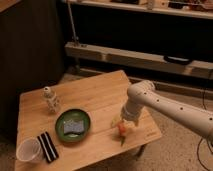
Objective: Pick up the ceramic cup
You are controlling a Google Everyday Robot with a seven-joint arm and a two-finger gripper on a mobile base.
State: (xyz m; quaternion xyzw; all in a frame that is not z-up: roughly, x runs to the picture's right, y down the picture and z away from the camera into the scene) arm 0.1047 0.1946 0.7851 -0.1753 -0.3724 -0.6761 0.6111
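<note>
Low rectangular light-wood table (100, 92), set at an angle on a speckled floor. Small round pale whitish ceramic cup (28, 150) upright at the front-left corner, close to both edges (mouth facing up). Just beside it on the right: flat black slab with pale stripes (48, 146). Farther in: round green plate (60, 131) carrying a grey-blue rectangular pad (74, 126); behind that, slim white spotted bottle-like figure (50, 99), upright. Open wood between plate and gripper. White jointed robot arm (165, 107) entering from the right, bent downward over the table's right front edge. Gripper (121, 128) low there, well apart from the cup; opening cannot be told; orange and yellowish patch at its tip, unidentified.
</note>
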